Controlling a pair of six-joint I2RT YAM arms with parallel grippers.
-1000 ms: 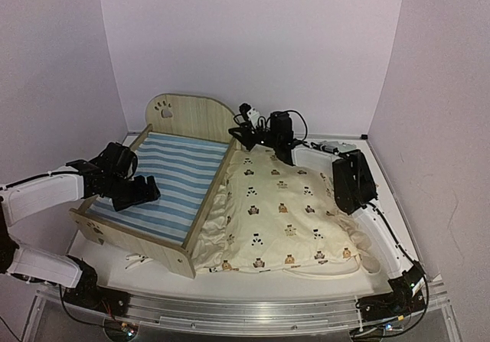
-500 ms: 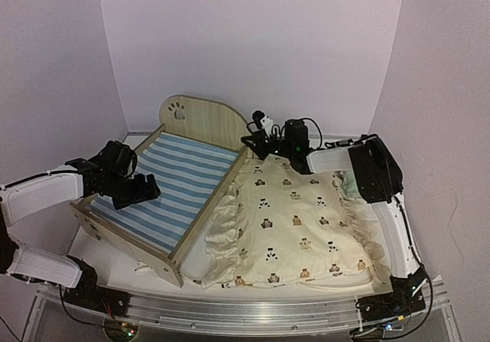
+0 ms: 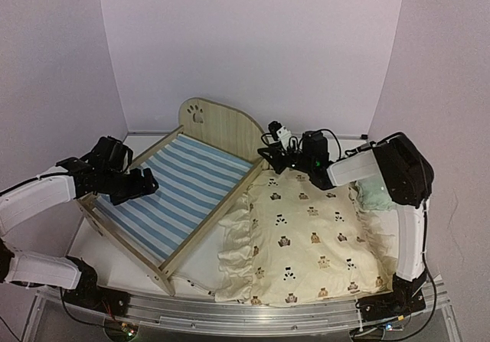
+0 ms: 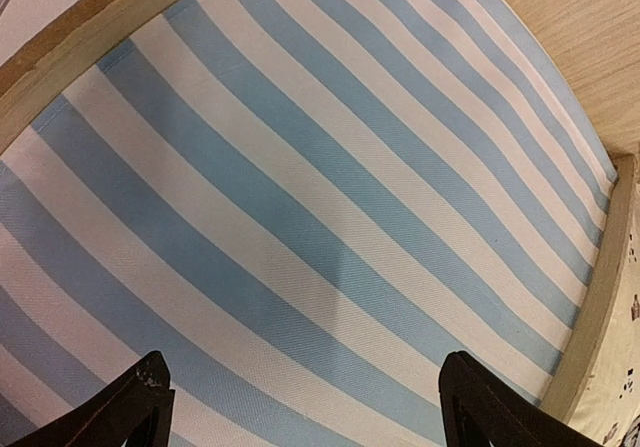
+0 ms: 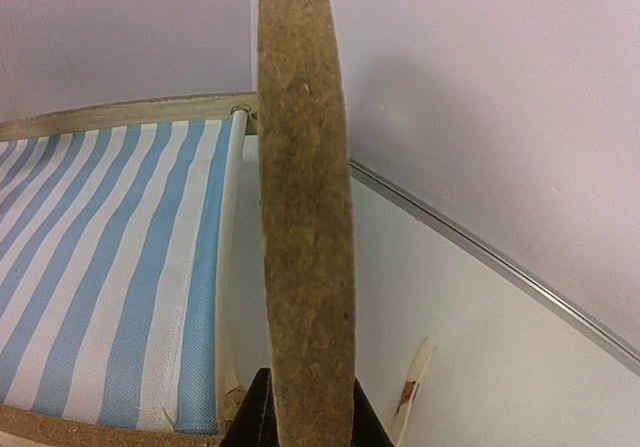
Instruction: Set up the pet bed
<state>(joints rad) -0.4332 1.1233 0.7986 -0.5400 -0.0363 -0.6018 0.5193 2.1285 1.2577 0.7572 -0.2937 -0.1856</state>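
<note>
The pet bed (image 3: 178, 195) lies left of the cushion (image 3: 306, 235), its long axis diagonal, headboard (image 3: 222, 124) farthest. My right tool (image 3: 269, 157) pinches the headboard's edge; my left tool (image 3: 142, 185) hangs spread above the stripes, nearer the foot.

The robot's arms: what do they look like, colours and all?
The left arm and right arm have smooth white shells and bulky black joints. The left claw and right claw are black, two fingers each. Thin black cables loop by the right wrist, beside a small white part.
</note>
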